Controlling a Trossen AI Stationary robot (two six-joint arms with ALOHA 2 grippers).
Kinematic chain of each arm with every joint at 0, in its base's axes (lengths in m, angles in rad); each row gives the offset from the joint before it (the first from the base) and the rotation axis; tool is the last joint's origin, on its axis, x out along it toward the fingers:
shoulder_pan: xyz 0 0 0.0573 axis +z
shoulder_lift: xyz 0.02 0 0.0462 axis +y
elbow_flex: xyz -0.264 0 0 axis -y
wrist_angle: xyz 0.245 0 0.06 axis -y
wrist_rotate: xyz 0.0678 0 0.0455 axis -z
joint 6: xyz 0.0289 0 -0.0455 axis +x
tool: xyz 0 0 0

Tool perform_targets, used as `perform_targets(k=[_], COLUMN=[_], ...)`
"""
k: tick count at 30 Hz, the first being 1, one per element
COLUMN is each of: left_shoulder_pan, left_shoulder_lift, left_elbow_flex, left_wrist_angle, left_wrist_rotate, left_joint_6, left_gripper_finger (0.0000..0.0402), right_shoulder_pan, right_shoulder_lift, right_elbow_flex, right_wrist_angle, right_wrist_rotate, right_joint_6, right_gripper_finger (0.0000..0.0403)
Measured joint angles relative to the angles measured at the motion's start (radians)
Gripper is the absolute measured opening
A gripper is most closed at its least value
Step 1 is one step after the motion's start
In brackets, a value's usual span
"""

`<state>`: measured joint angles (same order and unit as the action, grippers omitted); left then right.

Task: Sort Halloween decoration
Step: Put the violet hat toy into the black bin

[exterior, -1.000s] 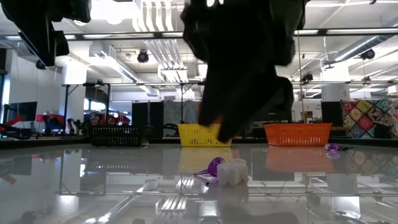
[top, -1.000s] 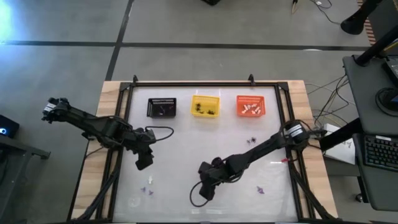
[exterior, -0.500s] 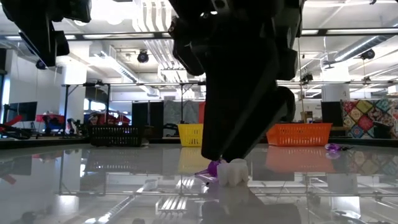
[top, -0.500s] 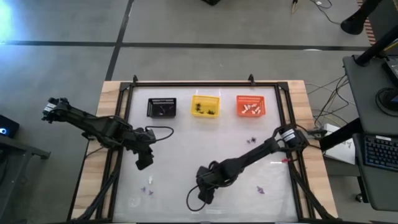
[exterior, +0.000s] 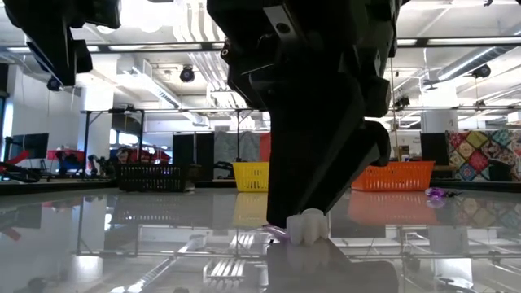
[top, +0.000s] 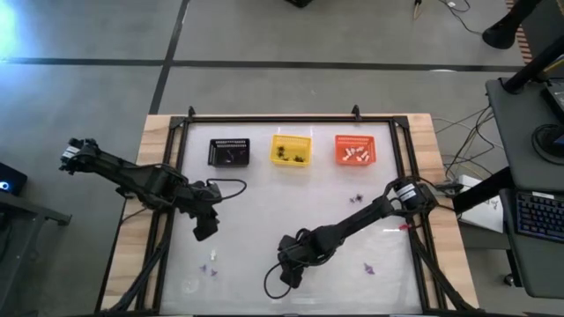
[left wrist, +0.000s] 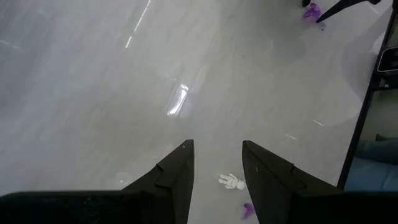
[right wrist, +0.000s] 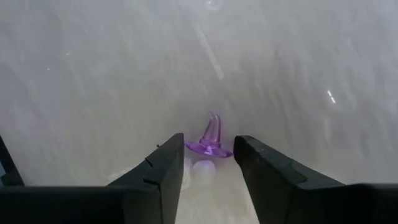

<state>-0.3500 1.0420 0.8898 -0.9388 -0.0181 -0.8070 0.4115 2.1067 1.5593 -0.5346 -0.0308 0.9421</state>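
Since the earlier frame our right tool [top: 289,275] has come down toward the near edge of the bench [top: 264,202], until in the low view its dark bulk hangs right over the small white trinket [exterior: 308,227] and all but covers the purple one [right wrist: 211,140] beside it, which shows there only as a sliver. The right wrist view tells us why it sits so low: the purple trinket, shaped like a little witch hat, lies between the two fingers with the white piece just beside it, so we judge this a pick being lined up. The fingers stand apart around the hat with gaps on both sides, so the tool is open and grips nothing yet. Our left tool [top: 204,231] waits above the left half of the bench, its fingers also parted and empty, with a white trinket [left wrist: 232,182] on the surface beyond it. More purple trinkets [top: 357,199] lie loose toward the right side, and the black basket [top: 229,152], yellow basket [top: 291,150] and orange basket [top: 355,151] stand in a row at the far edge, each already holding some pieces. From above the arm hides the hat entirely, and we cannot tell whether the white piece touches it
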Motion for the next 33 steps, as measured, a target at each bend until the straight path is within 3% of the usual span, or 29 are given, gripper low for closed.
perform_targets(k=[13,33], left_shoulder_pan=[0.000,0.000], left_shoulder_lift=[0.000,0.000], left_elbow_flex=[0.000,0.000], left_wrist_angle=[0.016,0.020], left_wrist_rotate=[0.000,0.001], left_joint_6=[0.000,-0.015], left_gripper_finger=[0.0118,0.0118], right_shoulder_pan=[-0.006,-0.010], right_shoulder_lift=[0.002,0.007], right_elbow_flex=[-0.002,0.068], right_wrist_angle=[0.004,-0.031], right_wrist_rotate=[0.004,0.008], right_joint_6=[-0.003,-0.041], right_gripper_finger=[0.0050,0.0038])
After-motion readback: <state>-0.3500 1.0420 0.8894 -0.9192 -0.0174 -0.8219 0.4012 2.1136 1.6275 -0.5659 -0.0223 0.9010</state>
